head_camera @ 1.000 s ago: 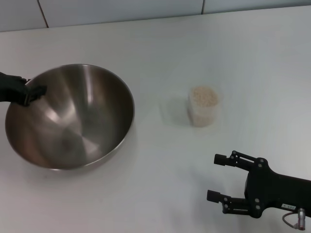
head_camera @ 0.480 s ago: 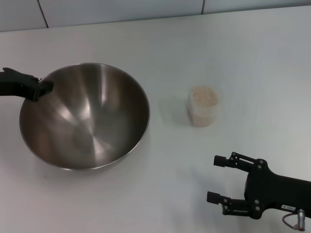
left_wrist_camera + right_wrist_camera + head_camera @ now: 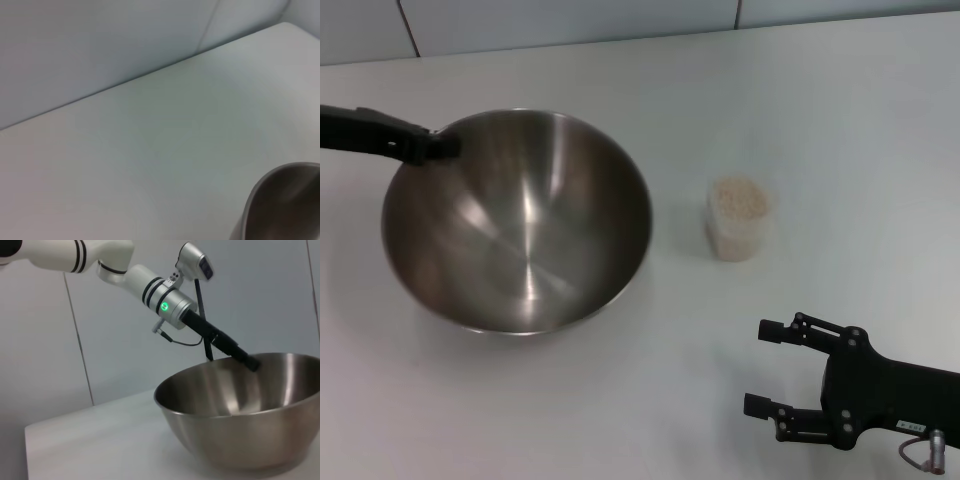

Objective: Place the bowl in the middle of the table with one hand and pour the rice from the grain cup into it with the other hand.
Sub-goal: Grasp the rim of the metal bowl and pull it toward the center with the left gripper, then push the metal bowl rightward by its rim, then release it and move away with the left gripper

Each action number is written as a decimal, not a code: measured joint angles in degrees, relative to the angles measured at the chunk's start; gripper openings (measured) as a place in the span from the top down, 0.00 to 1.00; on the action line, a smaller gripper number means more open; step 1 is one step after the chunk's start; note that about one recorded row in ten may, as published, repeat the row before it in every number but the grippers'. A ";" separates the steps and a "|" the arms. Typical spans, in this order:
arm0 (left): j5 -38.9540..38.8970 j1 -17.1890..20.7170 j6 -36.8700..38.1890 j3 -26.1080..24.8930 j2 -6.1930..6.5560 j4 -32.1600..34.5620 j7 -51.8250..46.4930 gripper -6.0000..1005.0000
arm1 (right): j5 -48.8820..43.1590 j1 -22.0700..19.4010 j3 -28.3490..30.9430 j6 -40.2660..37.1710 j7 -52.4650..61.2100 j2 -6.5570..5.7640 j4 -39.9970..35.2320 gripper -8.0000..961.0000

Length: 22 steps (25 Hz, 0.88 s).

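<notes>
My left gripper (image 3: 438,148) pinches the far-left rim of the wide, shiny stainless-steel bowl (image 3: 520,235) on the plain white desk (image 3: 620,400); I should keep it level and stop short of the small clear rice-filled cup (image 3: 738,220) at right; my right gripper (image 3: 772,368) waits near-right, jaws spread.

One bowl (image 3: 520,225), one grain cup (image 3: 738,220), seemingly.

behind the far edge there is a pale grey wall (image 3: 570,20) made of flat panels, with thin dark seams (image 3: 408,28) between them. it shows also in both wrist views, plain and smooth (image 3: 280,300).
</notes>
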 joint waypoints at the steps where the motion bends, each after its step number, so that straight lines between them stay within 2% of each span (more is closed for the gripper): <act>1: -0.13 -1.80 1.32 -0.04 -0.17 -0.44 -0.17 0.95 | -0.02 0.11 0.00 0.00 0.00 0.00 0.00 0.18; 5: -0.20 -2.69 1.83 -0.08 -0.52 -0.58 -0.23 0.95 | -0.39 0.34 0.00 0.00 0.03 0.00 0.00 0.18; 9: -0.30 -4.80 2.24 -0.41 -1.58 -1.81 0.04 0.95 | -0.74 0.58 0.00 0.00 0.15 0.09 0.00 0.18; 11: -0.30 -4.80 2.24 -0.41 -1.58 -1.81 0.04 0.95 | -0.76 0.60 0.00 0.00 0.17 0.16 0.00 0.18; 13: -0.08 -5.11 -1.27 1.20 -3.20 -2.30 0.29 0.95 | -0.78 0.67 0.00 0.00 0.18 0.17 0.00 0.18; 22: 0.04 -4.48 -4.41 2.42 -3.65 -2.89 1.01 0.96 | -0.88 0.73 0.00 -0.01 0.65 0.18 0.00 0.19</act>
